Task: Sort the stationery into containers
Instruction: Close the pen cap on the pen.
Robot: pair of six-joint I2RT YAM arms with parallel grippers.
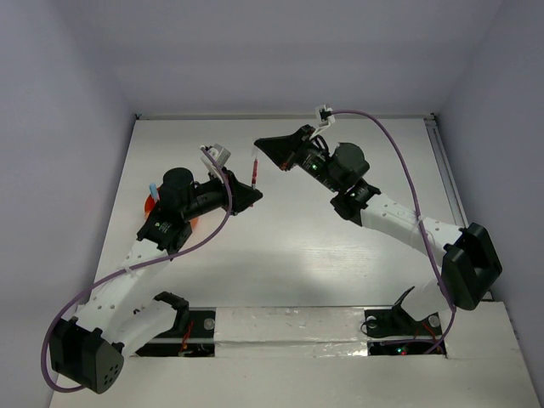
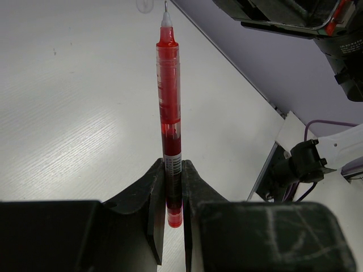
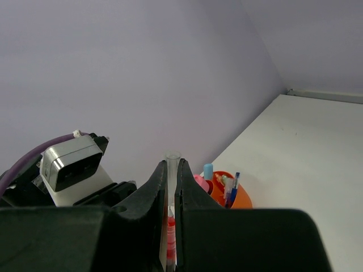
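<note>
My left gripper (image 2: 173,167) is shut on the lower end of a red pen (image 2: 169,102), which points its bare tip away from me. From above, the red pen (image 1: 255,172) stands between the left gripper (image 1: 253,197) and the right gripper (image 1: 260,145). My right gripper (image 3: 172,167) is shut on a clear pen cap (image 3: 172,160), and the red pen (image 3: 170,229) shows behind its jaws. The cap (image 2: 144,5) hangs just beyond the pen tip, apart from it. The orange-red pot (image 3: 241,198) holds a blue pen (image 3: 233,188), a pink cap (image 3: 199,182) and a pale blue cap (image 3: 208,170). My left arm half covers the pot (image 1: 150,204).
Lilac walls close in the white table (image 1: 280,255) at the back and on both sides. Purple cables (image 1: 399,161) loop off each wrist. The left wrist camera housing (image 3: 71,161) sits close beside my right jaws. Two mounting cut-outs (image 1: 399,327) lie at the near edge.
</note>
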